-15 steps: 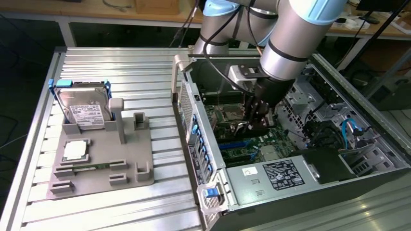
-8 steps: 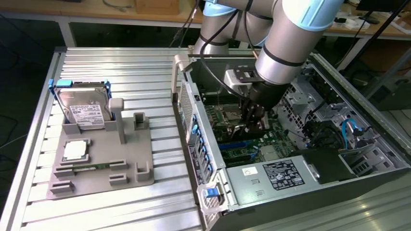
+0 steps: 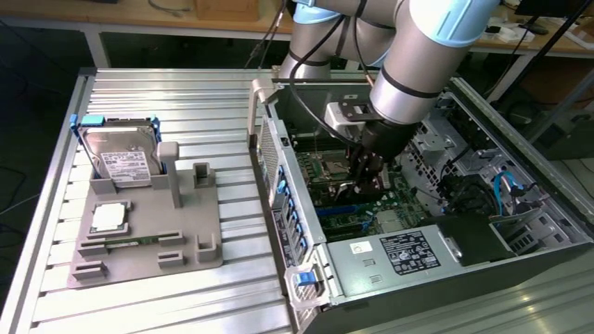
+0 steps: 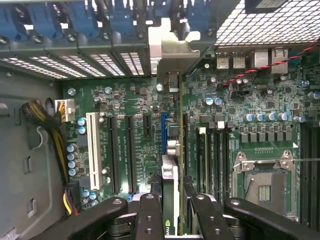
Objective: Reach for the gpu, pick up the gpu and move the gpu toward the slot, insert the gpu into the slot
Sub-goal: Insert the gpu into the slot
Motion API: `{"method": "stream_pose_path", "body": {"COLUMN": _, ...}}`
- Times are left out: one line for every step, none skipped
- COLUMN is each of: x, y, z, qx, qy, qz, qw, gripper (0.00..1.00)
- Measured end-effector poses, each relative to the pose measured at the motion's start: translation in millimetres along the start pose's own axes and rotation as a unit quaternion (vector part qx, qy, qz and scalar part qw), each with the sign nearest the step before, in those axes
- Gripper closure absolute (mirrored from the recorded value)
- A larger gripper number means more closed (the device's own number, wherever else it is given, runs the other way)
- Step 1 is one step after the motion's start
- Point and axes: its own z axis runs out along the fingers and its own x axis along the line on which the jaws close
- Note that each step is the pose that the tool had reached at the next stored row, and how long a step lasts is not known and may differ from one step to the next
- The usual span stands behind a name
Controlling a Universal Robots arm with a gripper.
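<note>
Our pincer [image 4: 173, 205] grips the gpu [image 4: 170, 175] edge-on inside the case [image 3: 269, 139], seemingly over the blue slot [image 4: 163, 122]; in the exterior view, the hard drive [image 3: 121, 163] lies at its nine o'clock.

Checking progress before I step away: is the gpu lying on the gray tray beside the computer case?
No, the gpu stands edge-on between the hand's fingers, above the motherboard.

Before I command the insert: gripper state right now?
Gripper: jaws closed on the gpu, held edge-on over the motherboard.
</note>
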Motion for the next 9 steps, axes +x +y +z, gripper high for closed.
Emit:
{"method": "stream_pose_path", "body": {"x": 1.2, "y": -0.1, "z": 0.0, "qx": 0.0000, "qy": 0.0000, "qz": 0.000, "qw": 1.0000, "gripper": 0.73}}
{"method": "stream_pose_path", "body": {"x": 2.4, "y": -0.1, "z": 0.0, "qx": 0.0000, "qy": 0.0000, "qz": 0.000, "qw": 1.0000, "gripper": 0.73}}
{"method": "stream_pose_path", "body": {"x": 3.3, "y": -0.1, "z": 0.0, "qx": 0.0000, "qy": 0.0000, "qz": 0.000, "qw": 1.0000, "gripper": 0.73}}
{"method": "stream_pose_path", "body": {"x": 3.6, "y": -0.1, "z": 0.0, "qx": 0.0000, "qy": 0.0000, "qz": 0.000, "qw": 1.0000, "gripper": 0.73}}
{"method": "stream_pose_path", "body": {"x": 3.7, "y": -0.1, "z": 0.0, "qx": 0.0000, "qy": 0.0000, "qz": 0.000, "qw": 1.0000, "gripper": 0.73}}
{"method": "stream_pose_path", "body": {"x": 3.8, "y": 0.0, "z": 0.1, "qx": 0.0000, "qy": 0.0000, "qz": 0.000, "qw": 1.0000, "gripper": 0.73}}
{"method": "stream_pose_path", "body": {"x": 3.9, "y": 0.3, "z": 0.3, "qx": 0.0000, "qy": 0.0000, "qz": 0.000, "qw": 1.0000, "gripper": 0.73}}
{"method": "stream_pose_path", "body": {"x": 3.9, "y": 0.8, "z": 0.7, "qx": 0.0000, "qy": -0.0001, "qz": 0.000, "qw": 1.0000, "gripper": 0.73}}
{"method": "stream_pose_path", "body": {"x": 4.0, "y": 1.6, "z": 1.0, "qx": 0.0000, "qy": 0.0000, "qz": 0.000, "qw": 1.0000, "gripper": 0.73}}
